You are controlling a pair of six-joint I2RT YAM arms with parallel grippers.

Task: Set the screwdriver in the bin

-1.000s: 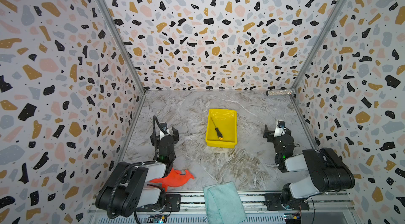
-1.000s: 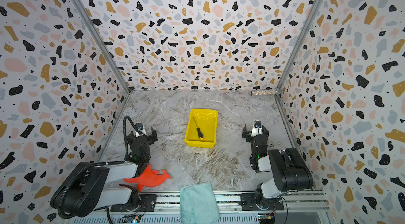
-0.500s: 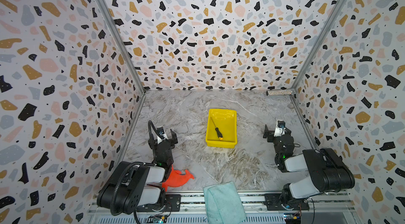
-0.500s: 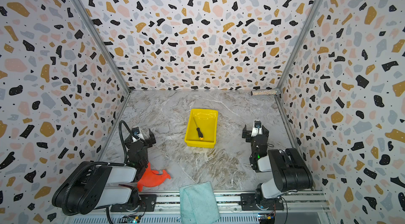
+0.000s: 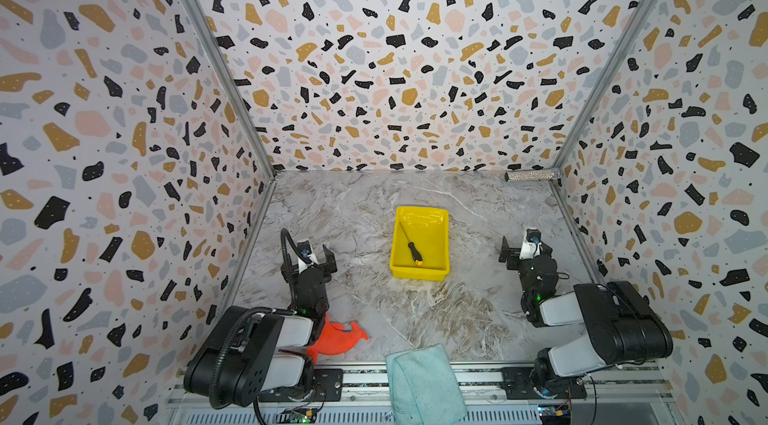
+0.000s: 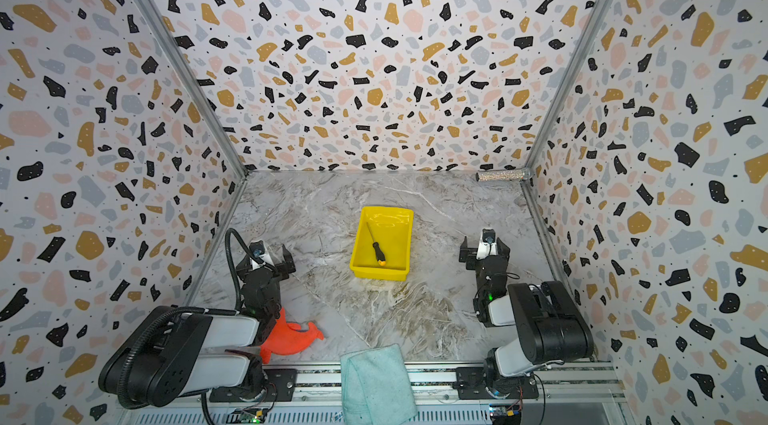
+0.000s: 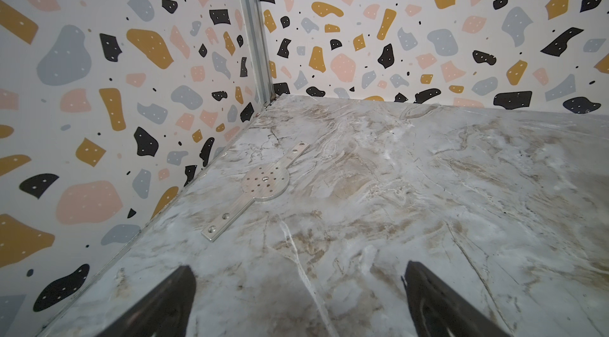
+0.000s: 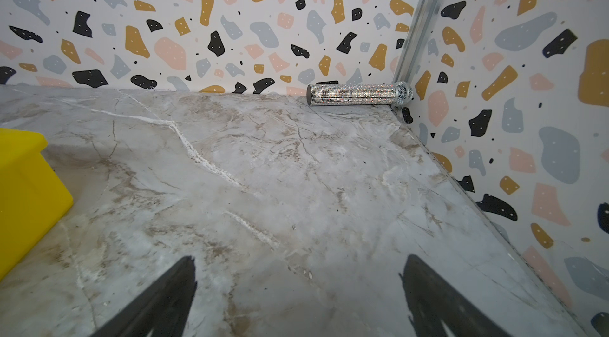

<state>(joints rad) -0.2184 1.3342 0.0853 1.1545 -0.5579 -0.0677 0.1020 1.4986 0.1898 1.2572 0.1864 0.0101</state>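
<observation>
Screwdriver (image 5: 410,245): lies slanted inside the bin, with its orange-tipped handle toward the bin's near wall.
Bin (image 5: 419,273): upright on the counter (image 5: 357,211).
Left tool (image 5: 309,256): jaws apart and empty, left of the bin and well apart from it.
Right tool (image 5: 524,249): jaws apart and empty, right of the bin and well apart from it.
Glittery cylinder (image 5: 532,174): beyond the bin to its right, against the back wall.
Teal cloth (image 5: 424,381): in front of the bin, at the counter's front edge.

my left arm (image 5: 257,344) hides part of the orange toy (image 5: 336,337) at lower left, teal cloth (image 5: 424,385) cut off at bottom edge, bin (image 8: 23,193) cropped in my right wrist view
</observation>
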